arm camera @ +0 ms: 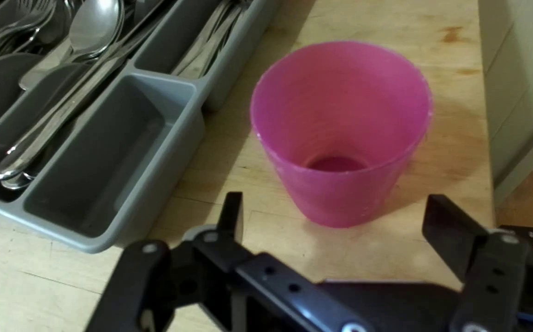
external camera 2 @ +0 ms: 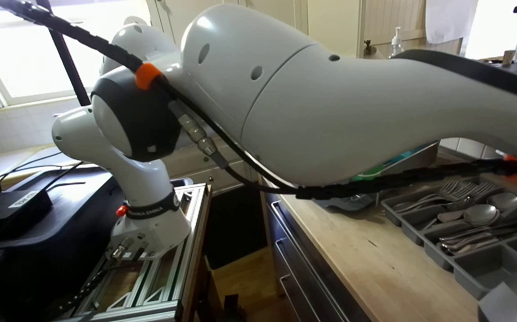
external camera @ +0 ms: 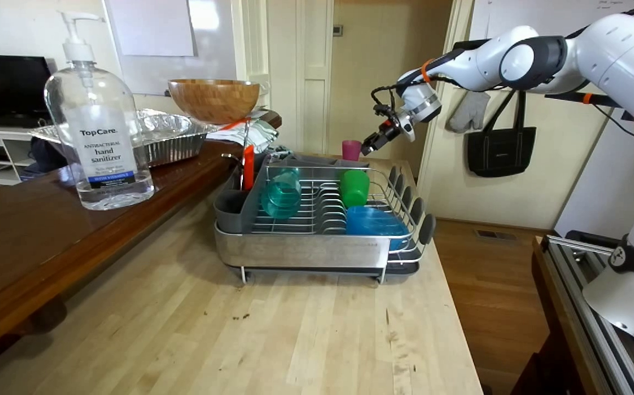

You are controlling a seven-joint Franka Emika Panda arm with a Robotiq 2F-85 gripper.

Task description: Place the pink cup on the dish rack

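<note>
Okay, wrist view: your gripper [arm camera: 334, 210] has its jaws spread wide, and the pink cup [arm camera: 340, 138] stands upright on the counter [arm camera: 377, 20] right by the tips. Can't tell if the tips have already passed its wall. You've got a strip of bare wood on both sides of it, with the grey cutlery tray [arm camera: 105, 161] to one side and the counter's edge to the other.

In an exterior view you can see the cup just past the far end of the dish rack [external camera: 300, 252], beside your gripper, its base hidden. The rack's holding a teal cup [external camera: 281, 195], a green cup [external camera: 354, 188] and a blue dish [external camera: 377, 222], with bare wires showing between the teal and green ones. Its grey knobs [external camera: 426, 229] come close to the counter's edge, but there's lots of open wood in front. A dark ledge [external camera: 64, 247] runs along the opposite side, carrying a sanitizer bottle [external camera: 106, 148] and a foil tray [external camera: 177, 149].

In an exterior view that's mostly your arm [external camera 2: 330, 112], it reaches over the gap between its bench [external camera 2: 180, 268] and the counter. Bare wood separates the cutlery tray from the edge above the drawers [external camera 2: 305, 264].
</note>
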